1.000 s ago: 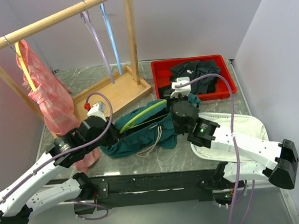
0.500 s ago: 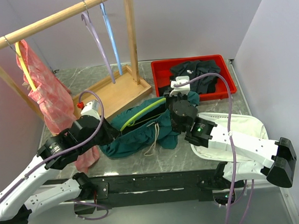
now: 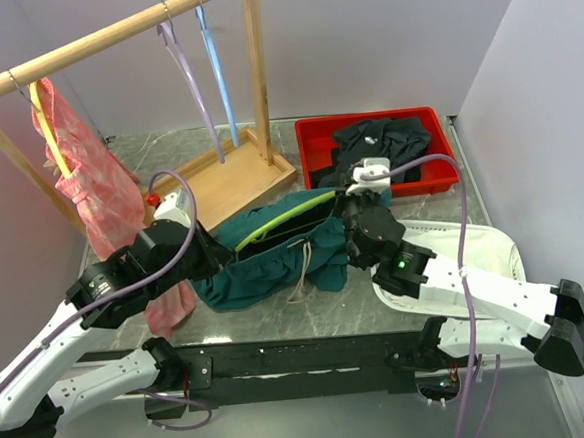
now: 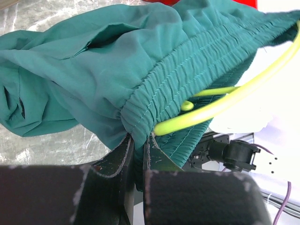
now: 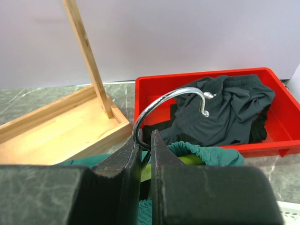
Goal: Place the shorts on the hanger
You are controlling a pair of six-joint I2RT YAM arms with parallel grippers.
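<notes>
Marble table (image 3: 309, 320) bare along front edge; left fingers (image 4: 136, 144) pinch shorts (image 4: 93, 79) waistband, right fingers (image 5: 146, 146) clamp hanger (image 4: 164, 126) (hook base).

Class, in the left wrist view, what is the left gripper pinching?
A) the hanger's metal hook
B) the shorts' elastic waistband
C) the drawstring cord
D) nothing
B: the left gripper is shut on the gathered waistband of the shorts, right beside the hanger.

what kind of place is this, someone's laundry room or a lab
Probably a robot lab cell staged for laundry: a left arm and right arm bolted to a walled table, a wooden clothes rack, and a red bin of dark clothes.
</notes>
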